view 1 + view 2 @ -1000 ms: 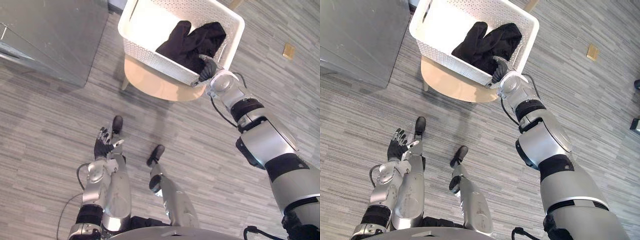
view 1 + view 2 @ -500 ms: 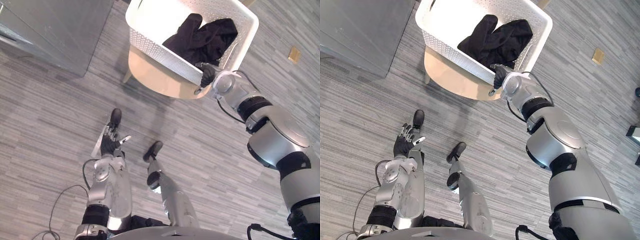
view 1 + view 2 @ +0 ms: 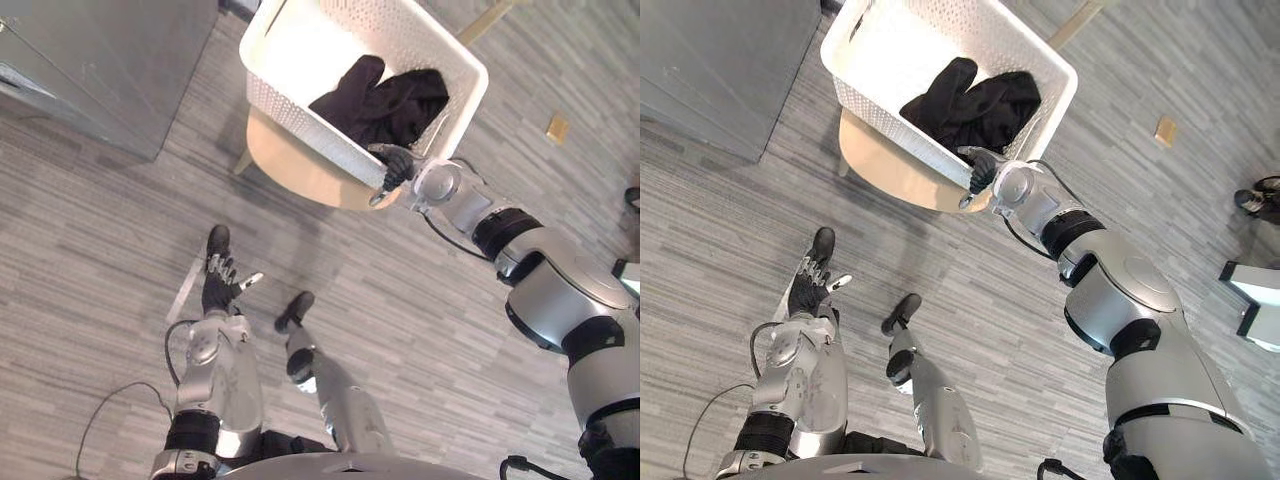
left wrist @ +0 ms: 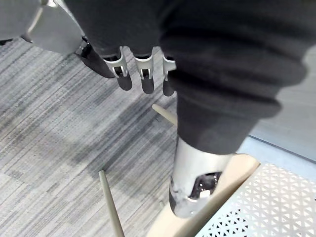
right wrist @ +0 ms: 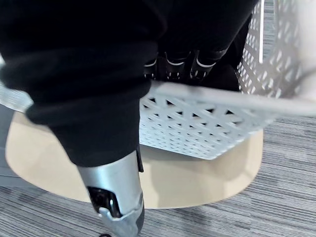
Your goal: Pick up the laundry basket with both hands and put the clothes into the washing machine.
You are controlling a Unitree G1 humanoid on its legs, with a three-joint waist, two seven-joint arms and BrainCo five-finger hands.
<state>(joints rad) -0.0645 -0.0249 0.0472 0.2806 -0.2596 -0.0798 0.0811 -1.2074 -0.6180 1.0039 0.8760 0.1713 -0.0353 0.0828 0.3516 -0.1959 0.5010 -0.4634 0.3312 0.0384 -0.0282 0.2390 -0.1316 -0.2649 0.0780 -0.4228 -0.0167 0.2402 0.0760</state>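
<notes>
A white perforated laundry basket (image 3: 300, 45) stands on a round light-wood stool (image 3: 290, 165). Black clothes (image 3: 385, 100) lie heaped in its right half. My right hand (image 3: 395, 168) is at the basket's near rim by the right corner. In the right wrist view its fingers (image 5: 170, 66) reach over the rim (image 5: 222, 101) into the basket, and the thumb (image 5: 113, 197) hangs straight outside the wall, not closed on it. My left hand (image 3: 218, 290) is low at my left side over the floor, open with straight fingers (image 4: 143, 81) and holding nothing.
A tall grey cabinet (image 3: 100, 70) stands at the upper left, close to the stool. A brass floor plate (image 3: 557, 127) lies to the right. A person's shoe (image 3: 1260, 195) and a white object (image 3: 1252, 300) show at the right edge. The floor is grey and striped.
The whole picture has shifted, so the camera moved. My right hand stays at the basket's near rim. My left hand remains low and open.
</notes>
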